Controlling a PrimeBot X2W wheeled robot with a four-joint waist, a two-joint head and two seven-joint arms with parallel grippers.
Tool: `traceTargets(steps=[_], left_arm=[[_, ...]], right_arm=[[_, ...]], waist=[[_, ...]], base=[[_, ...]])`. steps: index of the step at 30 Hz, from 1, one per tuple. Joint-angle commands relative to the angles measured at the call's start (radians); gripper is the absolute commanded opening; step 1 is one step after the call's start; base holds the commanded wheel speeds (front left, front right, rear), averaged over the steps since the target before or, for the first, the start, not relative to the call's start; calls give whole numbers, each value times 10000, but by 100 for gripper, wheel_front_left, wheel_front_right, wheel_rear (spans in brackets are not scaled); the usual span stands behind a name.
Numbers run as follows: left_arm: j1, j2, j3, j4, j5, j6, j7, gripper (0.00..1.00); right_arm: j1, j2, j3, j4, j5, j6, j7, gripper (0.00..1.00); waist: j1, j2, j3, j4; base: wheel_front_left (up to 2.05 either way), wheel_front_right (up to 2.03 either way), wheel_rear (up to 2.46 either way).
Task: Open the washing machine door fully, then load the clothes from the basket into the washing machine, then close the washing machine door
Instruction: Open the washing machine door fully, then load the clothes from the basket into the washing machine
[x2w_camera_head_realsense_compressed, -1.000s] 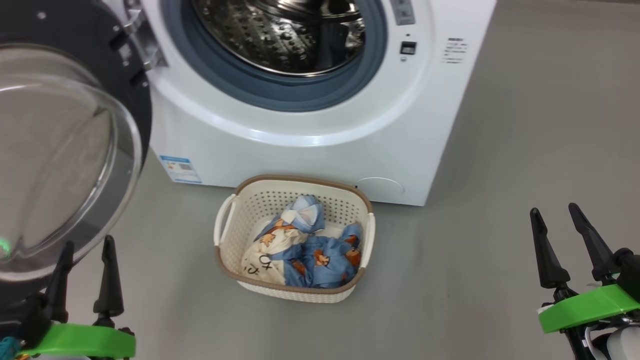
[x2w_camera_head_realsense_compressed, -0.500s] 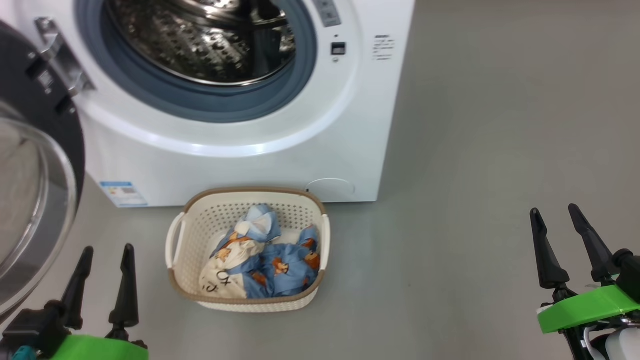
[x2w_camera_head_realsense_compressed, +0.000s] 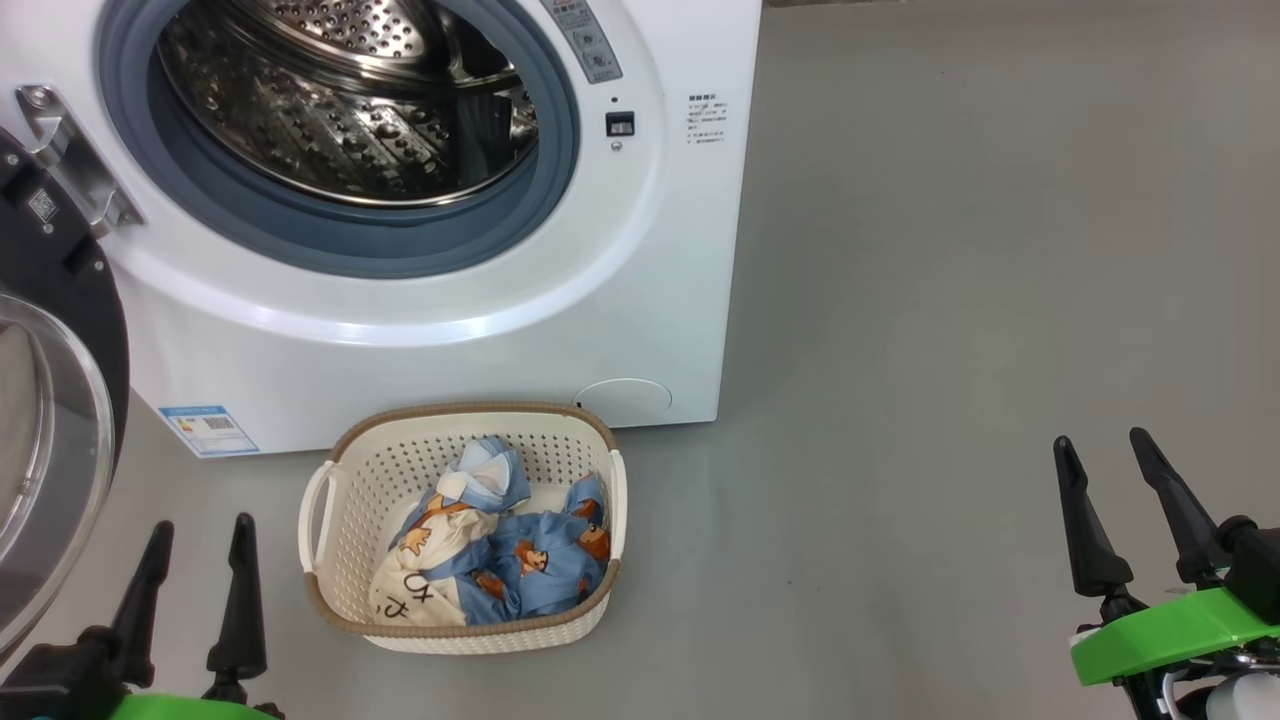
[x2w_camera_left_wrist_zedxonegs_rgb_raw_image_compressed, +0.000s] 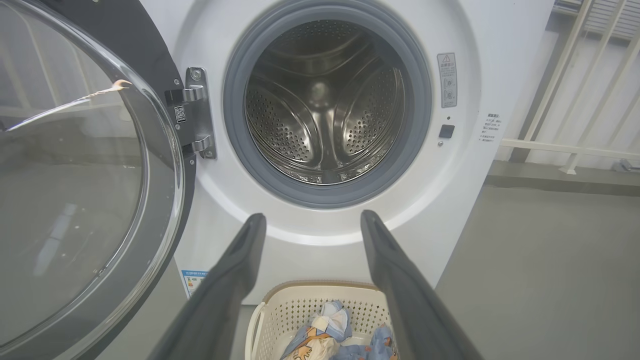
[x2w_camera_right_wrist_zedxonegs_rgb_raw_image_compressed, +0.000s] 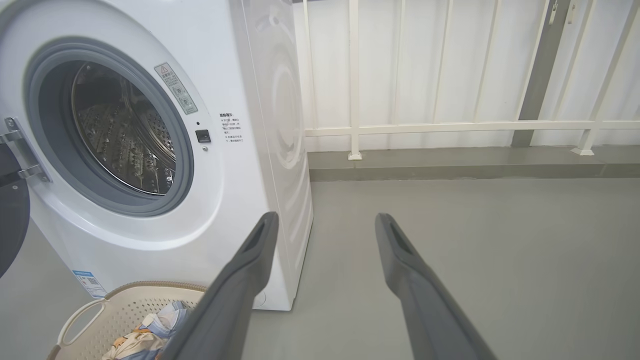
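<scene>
The white washing machine (x2w_camera_head_realsense_compressed: 640, 250) stands with its steel drum (x2w_camera_head_realsense_compressed: 350, 100) exposed. Its door (x2w_camera_head_realsense_compressed: 50, 440), black-rimmed with a clear glass bowl, is swung wide to the left; it also shows in the left wrist view (x2w_camera_left_wrist_zedxonegs_rgb_raw_image_compressed: 75, 190). On the floor in front sits the cream basket (x2w_camera_head_realsense_compressed: 345, 610) holding the clothes (x2w_camera_head_realsense_compressed: 500, 560), blue cloth with bears and cream cloth with black marks. My left gripper (x2w_camera_head_realsense_compressed: 202, 535) is open at the lower left, left of the basket. My right gripper (x2w_camera_head_realsense_compressed: 1100, 450) is open at the lower right, far from the basket. Nothing is held.
Grey floor (x2w_camera_head_realsense_compressed: 950, 300) spreads to the right of the machine. A white railing (x2w_camera_right_wrist_zedxonegs_rgb_raw_image_compressed: 450, 127) and a low kerb run behind it in the right wrist view. The open door occupies the space at my left.
The head camera has swung right and tilted up, so machine, basket and door sit further left in the picture. Both grippers stay open; the left one shows lower in the picture.
</scene>
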Motion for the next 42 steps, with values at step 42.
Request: traceTargets(steps=[42], left_arm=[[-528, 323, -92, -319, -234, 6, -53, 100]], right_arm=[[-249, -16, 117, -294, -110, 54, -122, 100]], waist=[[0, 0, 411, 79]], base=[[49, -85, 36]])
